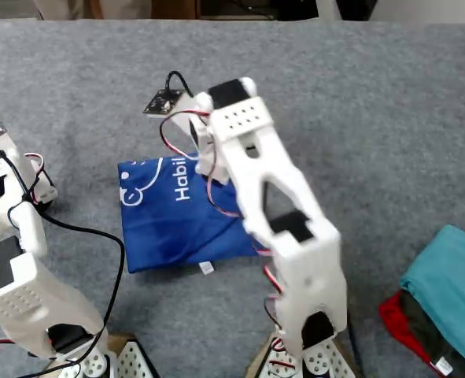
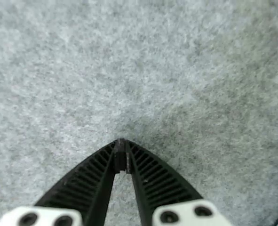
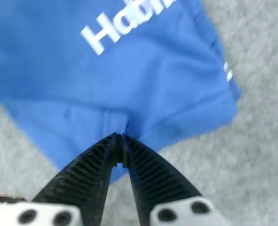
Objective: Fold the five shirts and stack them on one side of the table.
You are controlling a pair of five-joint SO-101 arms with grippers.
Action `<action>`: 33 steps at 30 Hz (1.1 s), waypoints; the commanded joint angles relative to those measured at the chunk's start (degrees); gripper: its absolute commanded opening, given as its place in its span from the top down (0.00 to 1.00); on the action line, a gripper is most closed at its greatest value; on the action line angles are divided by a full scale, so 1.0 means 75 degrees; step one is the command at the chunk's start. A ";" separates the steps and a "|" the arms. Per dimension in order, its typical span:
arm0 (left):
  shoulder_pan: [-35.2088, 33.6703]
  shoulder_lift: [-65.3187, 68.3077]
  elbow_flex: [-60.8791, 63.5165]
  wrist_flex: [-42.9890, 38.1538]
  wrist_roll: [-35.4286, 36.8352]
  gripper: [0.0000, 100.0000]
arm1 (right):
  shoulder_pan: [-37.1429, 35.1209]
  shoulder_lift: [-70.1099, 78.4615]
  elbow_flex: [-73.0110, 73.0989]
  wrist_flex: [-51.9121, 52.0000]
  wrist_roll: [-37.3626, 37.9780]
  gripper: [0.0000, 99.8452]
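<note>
Seemingly unfinished — the blue shirt [image 1: 173, 224] lies folded mid-table [image 1: 358, 94], the right gripper [image 3: 121, 149] closed, apparently pinching its edge; the left gripper [image 2: 121, 153] is shut, empty. Other shirts [image 1: 441, 287] heap at the right edge — stacking remains.

In the high view the right arm [image 1: 287, 205] hides the right edge of the blue shirt [image 1: 169, 228]. The pile of shirts [image 1: 452, 268] at the right side of the tabletop [image 1: 374, 94] is cut off by the picture's edge, so their number cannot be told. The white print on the blue shirt is blurred and cut off in the right wrist view.
</note>
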 commanded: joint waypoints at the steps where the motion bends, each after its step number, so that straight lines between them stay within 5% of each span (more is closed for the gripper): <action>1: 0.0059 -0.0275 -0.0023 -0.0094 0.0023 0.98 | -0.0322 0.1143 -0.1858 0.0246 -0.0105 0.99; 13: 0.0059 -0.0275 -0.0023 -0.0094 0.0023 0.98 | -0.0346 0.1682 -0.0990 0.0246 -0.0105 0.99; 33: 0.0059 -0.0275 -0.0023 -0.0105 0.0023 0.98 | 0.0264 -0.1412 0.3323 0.0211 -0.0047 0.99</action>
